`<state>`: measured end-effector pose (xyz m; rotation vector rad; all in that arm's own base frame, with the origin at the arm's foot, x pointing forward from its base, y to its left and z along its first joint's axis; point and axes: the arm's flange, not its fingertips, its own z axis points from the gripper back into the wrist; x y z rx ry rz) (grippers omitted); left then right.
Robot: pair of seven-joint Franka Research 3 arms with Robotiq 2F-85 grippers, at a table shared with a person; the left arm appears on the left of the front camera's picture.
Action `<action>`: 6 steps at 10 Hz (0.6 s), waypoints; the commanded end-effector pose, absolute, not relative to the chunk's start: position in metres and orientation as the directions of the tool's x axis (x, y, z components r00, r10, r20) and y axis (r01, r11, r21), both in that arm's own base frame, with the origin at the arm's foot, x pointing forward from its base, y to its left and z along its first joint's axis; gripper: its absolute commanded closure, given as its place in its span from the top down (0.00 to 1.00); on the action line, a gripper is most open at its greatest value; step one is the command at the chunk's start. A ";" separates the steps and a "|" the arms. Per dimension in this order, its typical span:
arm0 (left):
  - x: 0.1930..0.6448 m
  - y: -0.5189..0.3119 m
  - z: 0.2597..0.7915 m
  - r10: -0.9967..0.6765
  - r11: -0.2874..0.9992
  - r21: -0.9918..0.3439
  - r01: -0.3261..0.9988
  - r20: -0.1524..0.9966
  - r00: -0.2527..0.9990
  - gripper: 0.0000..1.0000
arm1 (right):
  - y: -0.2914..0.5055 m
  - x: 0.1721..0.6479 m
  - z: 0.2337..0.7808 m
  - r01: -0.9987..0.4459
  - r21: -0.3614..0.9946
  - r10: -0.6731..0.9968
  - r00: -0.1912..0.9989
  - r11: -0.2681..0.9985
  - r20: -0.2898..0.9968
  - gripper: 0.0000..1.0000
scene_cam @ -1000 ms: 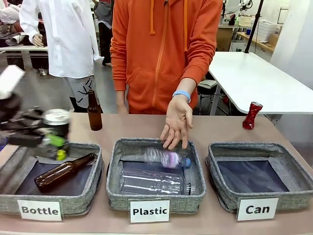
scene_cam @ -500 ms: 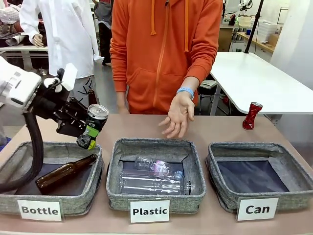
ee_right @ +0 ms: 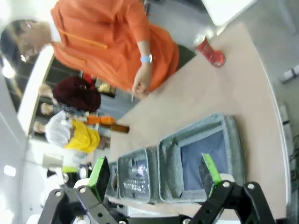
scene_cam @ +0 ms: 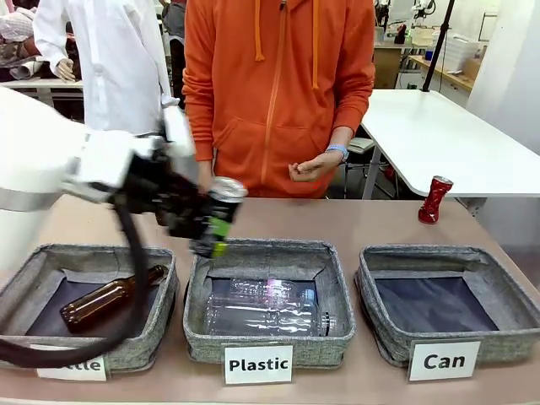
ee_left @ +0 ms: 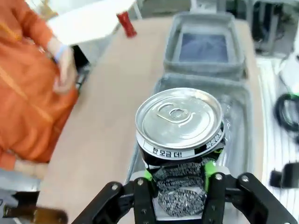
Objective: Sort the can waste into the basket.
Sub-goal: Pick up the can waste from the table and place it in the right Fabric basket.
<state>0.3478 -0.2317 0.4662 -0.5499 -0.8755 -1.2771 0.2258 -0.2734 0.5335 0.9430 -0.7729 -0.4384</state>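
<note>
Now that the left gripper, clamped on the black can, has reached the Plastic basket, the Can basket nears.

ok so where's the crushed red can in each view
front view: red can at right, on the table behind the Can basket.
left wrist view: red can at top, left of centre.
right wrist view: red can at upper right.
shared landmark: the Can basket, the basket nearest it.
</note>
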 end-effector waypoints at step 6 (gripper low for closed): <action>0.401 -0.548 0.474 -0.534 -0.073 0.259 0.963 0.806 -0.257 0.42 | -0.396 0.117 0.524 0.030 0.789 -0.575 0.703 0.613 0.420 1.00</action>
